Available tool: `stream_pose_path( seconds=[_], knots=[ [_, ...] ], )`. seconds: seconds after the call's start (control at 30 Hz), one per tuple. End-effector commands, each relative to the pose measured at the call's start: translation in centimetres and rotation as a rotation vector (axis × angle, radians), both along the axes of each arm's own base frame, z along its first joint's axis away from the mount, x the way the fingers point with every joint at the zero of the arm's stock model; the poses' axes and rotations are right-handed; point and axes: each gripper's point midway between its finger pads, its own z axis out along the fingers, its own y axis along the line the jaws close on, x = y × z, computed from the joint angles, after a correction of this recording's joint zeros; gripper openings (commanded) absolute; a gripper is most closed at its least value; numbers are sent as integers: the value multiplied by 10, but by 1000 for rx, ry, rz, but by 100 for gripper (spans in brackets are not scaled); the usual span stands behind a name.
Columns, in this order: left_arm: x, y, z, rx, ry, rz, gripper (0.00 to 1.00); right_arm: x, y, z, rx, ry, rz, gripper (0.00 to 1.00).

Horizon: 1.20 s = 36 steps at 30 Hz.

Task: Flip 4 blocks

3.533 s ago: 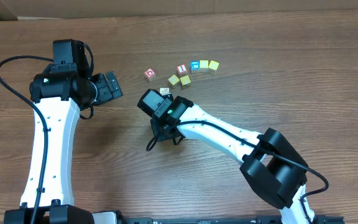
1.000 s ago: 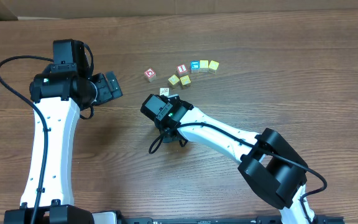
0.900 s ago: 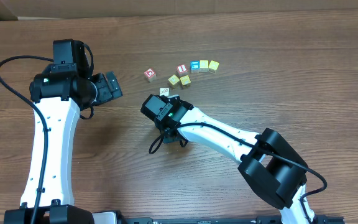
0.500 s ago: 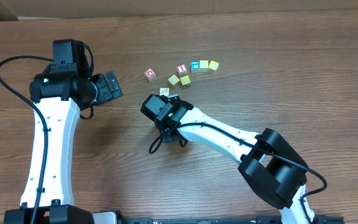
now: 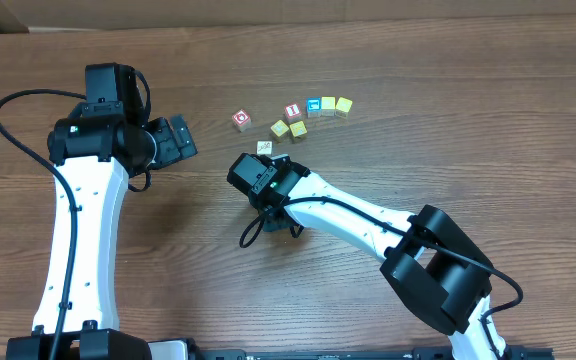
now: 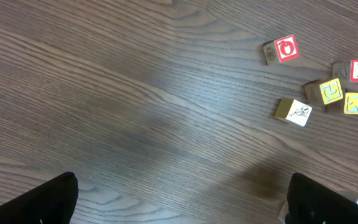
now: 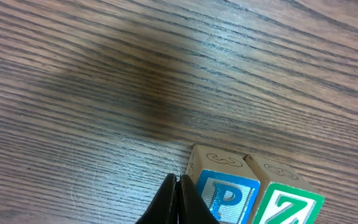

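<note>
Right gripper (image 7: pixel 176 200) poised to tip the blue-faced wooden "P" cube (image 7: pixel 227 194)

Its fingers are pressed together into one blade, the tip at the cube's near-left edge and apparently touching it; the green-faced "Z" cube (image 7: pixel 288 202) sits flush on the far side. This looks like the flip of the "P" cube, so the next move calls for a low push or lever that rolls it without dragging its neighbour. Farther off on the brown wooden table (image 6: pixel 104 93) lie the whitish cube (image 6: pixel 294 112) with a line drawing and the red-faced apple cube (image 6: pixel 286 48). The left gripper (image 5: pixel 178 140) hangs spread wide, holding nothing.
</note>
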Motion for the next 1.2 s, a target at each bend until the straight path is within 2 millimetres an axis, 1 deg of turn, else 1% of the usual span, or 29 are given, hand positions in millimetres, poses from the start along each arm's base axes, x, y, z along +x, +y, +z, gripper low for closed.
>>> stream_pose_path(
  seconds=[0.0, 0.33, 0.73, 0.9, 1.17],
  knots=[
    [2, 3, 1, 6, -1, 14, 100, 0, -3, -4, -14, 0, -4, 4],
    [2, 3, 1, 6, -1, 14, 100, -1, -5, -4, -22, 6, -5, 4],
    [2, 2, 1, 5, -1, 14, 100, 4, -2, -3, -10, -18, -10, 5],
    [2, 2, 1, 5, -1, 14, 100, 8, -6, -2, -29, -42, -21, 5],
    [2, 2, 1, 5, -1, 14, 100, 8, -8, -2, -33, -46, -38, 5]
  ],
)
